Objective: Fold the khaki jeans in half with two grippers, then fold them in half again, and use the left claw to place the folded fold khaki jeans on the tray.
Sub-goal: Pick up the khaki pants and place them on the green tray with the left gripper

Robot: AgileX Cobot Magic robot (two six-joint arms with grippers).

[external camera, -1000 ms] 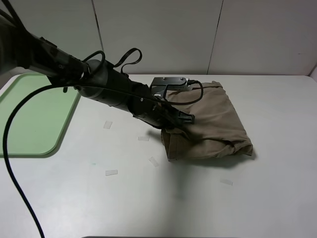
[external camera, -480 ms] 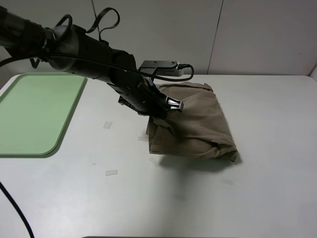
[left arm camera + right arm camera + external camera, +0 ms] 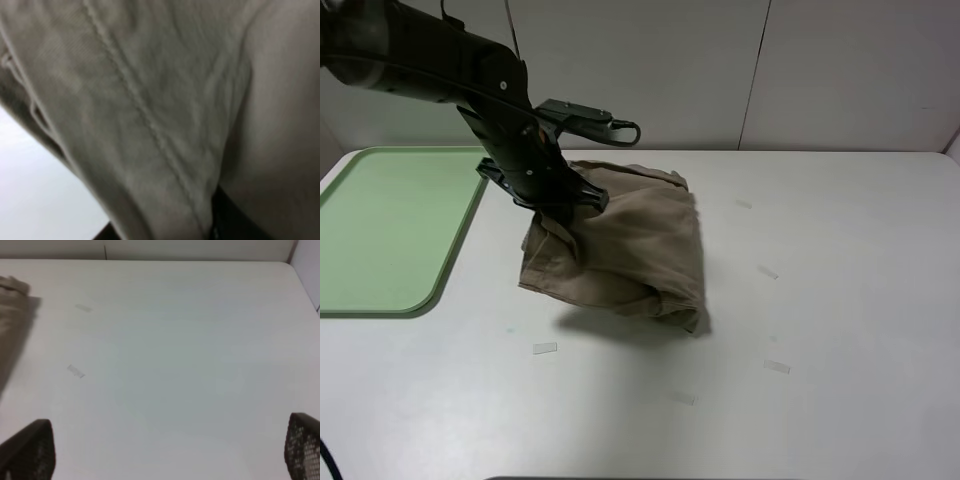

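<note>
A white table [image 3: 840, 300] fills the scene, backed by a pale panelled wall [image 3: 840, 70]. Small clear strips, possibly tape, lie scattered on it: one [image 3: 545, 348] near the front left, others [image 3: 777, 367] [image 3: 767, 272] [image 3: 744, 204] well apart on the right.

Folded khaki jeans [image 3: 620, 245] hide the left gripper's [image 3: 563, 212] jaws; the left wrist view is blurred.

one khaki jeans [image 3: 630, 245], one tray [image 3: 390, 230], two claws [image 3: 565, 205] [image 3: 165, 450].
</note>
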